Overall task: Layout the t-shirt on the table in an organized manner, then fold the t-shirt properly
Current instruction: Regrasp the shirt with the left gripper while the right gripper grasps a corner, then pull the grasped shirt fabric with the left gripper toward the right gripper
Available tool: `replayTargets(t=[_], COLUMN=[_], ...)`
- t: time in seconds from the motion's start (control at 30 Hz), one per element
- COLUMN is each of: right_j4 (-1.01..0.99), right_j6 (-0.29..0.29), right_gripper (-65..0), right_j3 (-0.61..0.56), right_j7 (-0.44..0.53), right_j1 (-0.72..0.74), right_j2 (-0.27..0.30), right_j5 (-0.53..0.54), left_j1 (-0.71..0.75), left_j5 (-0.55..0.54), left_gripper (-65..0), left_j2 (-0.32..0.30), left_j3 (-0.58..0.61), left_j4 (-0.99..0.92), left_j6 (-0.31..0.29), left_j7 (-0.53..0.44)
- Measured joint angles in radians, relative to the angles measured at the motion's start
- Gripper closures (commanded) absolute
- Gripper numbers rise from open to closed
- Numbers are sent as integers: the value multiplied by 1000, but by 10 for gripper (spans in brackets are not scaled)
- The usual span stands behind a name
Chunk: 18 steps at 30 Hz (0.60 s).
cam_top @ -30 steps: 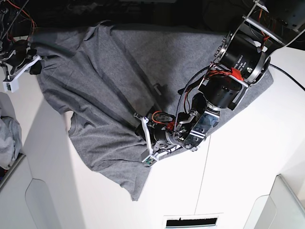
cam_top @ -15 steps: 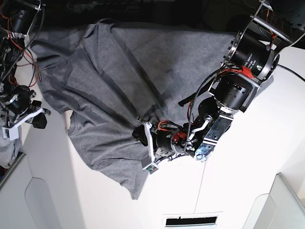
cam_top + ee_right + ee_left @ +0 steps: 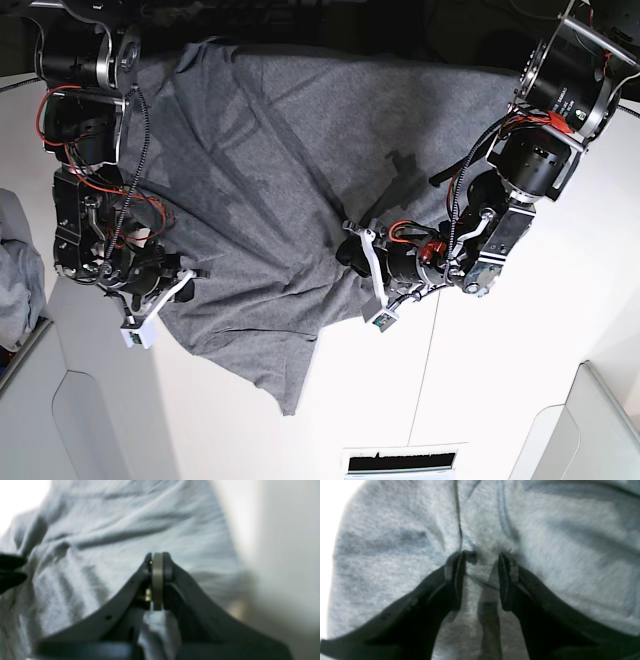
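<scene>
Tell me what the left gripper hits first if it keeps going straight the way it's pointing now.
The t-shirt itself: the left gripper has its jaws apart with grey fabric right at the tips, apparently already touching. Behind the cloth likely lies the table, though depth is unclear.

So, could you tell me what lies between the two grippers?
Only rumpled t-shirt spans the stretch between left gripper and right gripper, per the base view.

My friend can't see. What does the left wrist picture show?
Two black fingers of the left gripper press into the grey t-shirt, standing apart with a bit of cloth between them. The wrinkly shirt fills almost the whole picture.
</scene>
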Motion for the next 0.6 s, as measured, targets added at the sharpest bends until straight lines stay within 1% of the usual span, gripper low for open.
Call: replayTargets(t=[0.1, 0.23, 0.3, 0.4, 0.5, 0.6], right_j4=[-30, -8, 30, 121, 216, 294], right_j6=[2, 6, 6, 11, 8, -5], right_gripper=[0, 0, 0, 0, 0, 0], right_j3=[-48, -56, -56, -56, -56, -55], right_j7=[-19, -51, -60, -83, -101, -120], right_j1=[-8, -51, -87, -169, -248, -309], right_j2=[-3, 16, 34, 64, 89, 102], right_j5=[-28, -8, 28, 86, 102, 103], left_j1=[24, 34, 36, 37, 36, 36], left_j5=[-4, -7, -8, -8, -9, -9], left_gripper=[-254, -254, -254, -254, -254, -254], left_j2=[19, 50, 64, 68, 66, 70], left_j3=[-2, -3, -2, -2, -2, -2], left_j4=[1, 2, 2, 2, 2, 2], left_j6=[-14, -14, -20, -25, -26, -26], left_j7=[-9, -8, -7, -6, -4, -8])
